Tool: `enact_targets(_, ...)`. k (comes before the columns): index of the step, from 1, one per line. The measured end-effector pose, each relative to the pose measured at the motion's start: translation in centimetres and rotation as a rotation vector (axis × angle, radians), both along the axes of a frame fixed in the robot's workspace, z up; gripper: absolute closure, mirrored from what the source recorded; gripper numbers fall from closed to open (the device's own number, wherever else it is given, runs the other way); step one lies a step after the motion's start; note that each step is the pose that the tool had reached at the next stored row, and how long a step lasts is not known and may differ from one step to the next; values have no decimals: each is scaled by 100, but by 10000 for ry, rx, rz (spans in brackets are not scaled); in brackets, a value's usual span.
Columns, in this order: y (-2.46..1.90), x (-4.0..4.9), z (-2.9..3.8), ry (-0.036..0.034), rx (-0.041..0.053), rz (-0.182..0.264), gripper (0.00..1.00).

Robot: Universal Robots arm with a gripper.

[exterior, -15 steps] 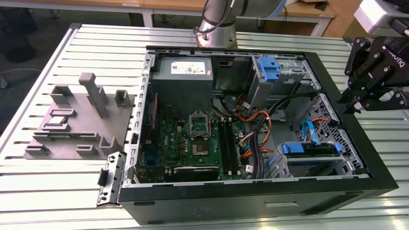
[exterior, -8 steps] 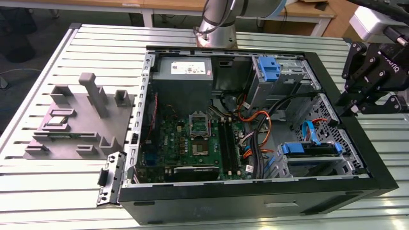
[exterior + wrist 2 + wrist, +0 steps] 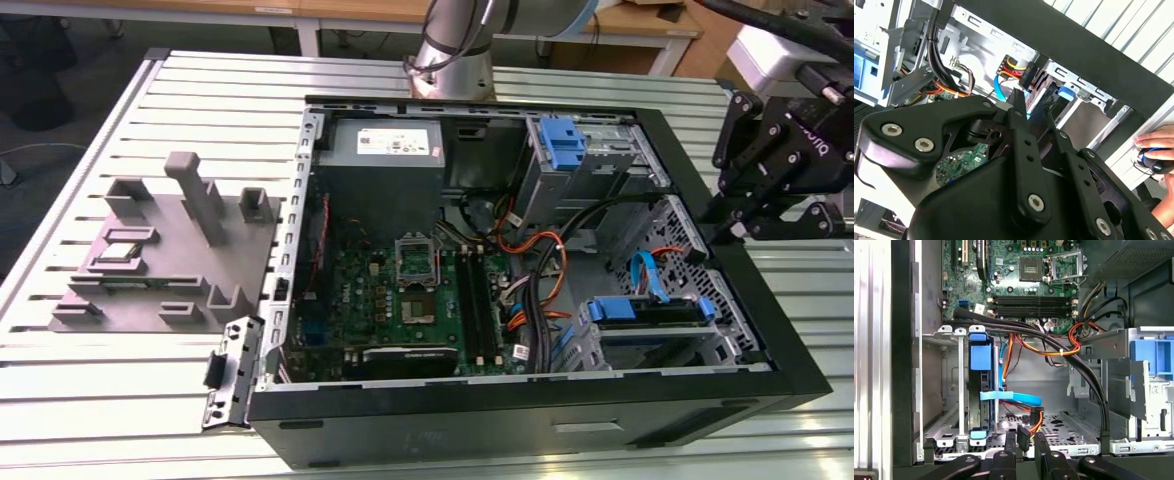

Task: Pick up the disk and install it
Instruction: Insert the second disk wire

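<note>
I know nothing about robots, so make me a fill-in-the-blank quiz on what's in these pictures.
1. The computer case lies open, showing a ___ motherboard.
2. The disk sits in the drive cage, framed by a ___ carrier.
3. In the exterior view, the grey fixture stands on the table to the ___ of the case.
4. In the exterior view, the gripper is over the case's ___ edge.

Missing words: green; blue; left; right

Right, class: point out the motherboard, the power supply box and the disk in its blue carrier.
motherboard (image 3: 414, 305): exterior view, on its green middle.
power supply box (image 3: 384, 142): exterior view, on its white label.
disk (image 3: 980, 390): first wrist view, on the carrier's blue edge.
</note>
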State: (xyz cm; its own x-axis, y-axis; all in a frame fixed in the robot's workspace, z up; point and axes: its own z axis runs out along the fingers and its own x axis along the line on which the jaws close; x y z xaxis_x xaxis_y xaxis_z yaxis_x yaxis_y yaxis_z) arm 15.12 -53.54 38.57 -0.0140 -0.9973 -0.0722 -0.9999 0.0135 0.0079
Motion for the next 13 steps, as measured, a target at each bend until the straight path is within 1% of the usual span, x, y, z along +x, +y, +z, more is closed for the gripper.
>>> enact_targets(4,1,30,-64,0,1,0,71)
enact_targets(7,3,37,-118,0,0,-1,71)
enact_targets(10,16,38,-146,0,-1,0,71)
enact_targets(13,40,38,-168,0,0,0,71)
